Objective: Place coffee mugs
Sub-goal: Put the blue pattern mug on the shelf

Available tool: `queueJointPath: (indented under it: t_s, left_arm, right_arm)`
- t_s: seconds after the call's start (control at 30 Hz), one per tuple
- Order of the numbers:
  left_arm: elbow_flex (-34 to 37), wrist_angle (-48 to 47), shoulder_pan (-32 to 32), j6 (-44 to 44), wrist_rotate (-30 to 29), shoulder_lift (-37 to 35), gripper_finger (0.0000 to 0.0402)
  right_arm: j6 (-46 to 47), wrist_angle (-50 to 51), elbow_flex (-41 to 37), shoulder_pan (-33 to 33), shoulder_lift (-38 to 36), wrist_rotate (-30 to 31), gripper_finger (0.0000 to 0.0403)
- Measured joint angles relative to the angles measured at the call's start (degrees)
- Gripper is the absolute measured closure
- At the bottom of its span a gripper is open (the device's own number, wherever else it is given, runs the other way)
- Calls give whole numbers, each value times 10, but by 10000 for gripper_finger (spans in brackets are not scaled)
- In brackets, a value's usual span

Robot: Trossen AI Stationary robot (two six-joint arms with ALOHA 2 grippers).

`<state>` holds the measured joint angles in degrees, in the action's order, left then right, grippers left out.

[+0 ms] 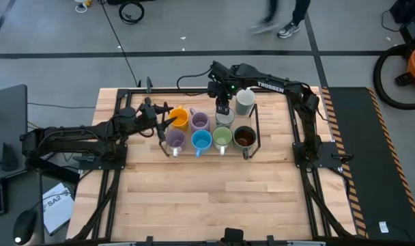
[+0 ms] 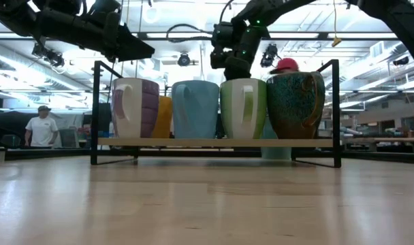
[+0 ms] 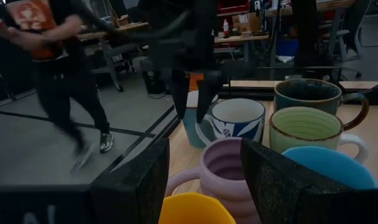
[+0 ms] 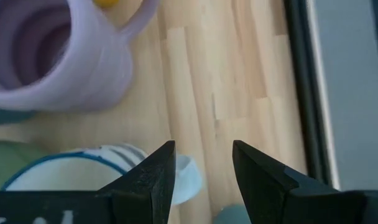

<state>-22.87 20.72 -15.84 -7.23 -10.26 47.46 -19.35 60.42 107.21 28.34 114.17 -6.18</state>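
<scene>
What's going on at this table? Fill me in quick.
Two robot arms are setting coffee mugs on a black wire rack. The front row already holds lavender, blue, light green and dark brown mugs. The left gripper is open at the orange mug in the back row. The right gripper hangs open over the white patterned mug, holding nothing.
</scene>
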Motion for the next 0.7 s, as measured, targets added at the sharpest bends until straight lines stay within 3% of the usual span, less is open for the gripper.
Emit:
queueJointPath:
  t_s: [0.17,0.4,0.7]
  left_arm:
    - [0,-1,0,4,0,0,198]
    - [0,-12,0,5,0,0,198]
    - [0,-13,0,5,0,0,198]
  right_arm:
    - [3,20,31,0,-5,10,238]
    - [4,146,42,1,-18,72,239]
    - [23,211,24,-1,-26,70,241]
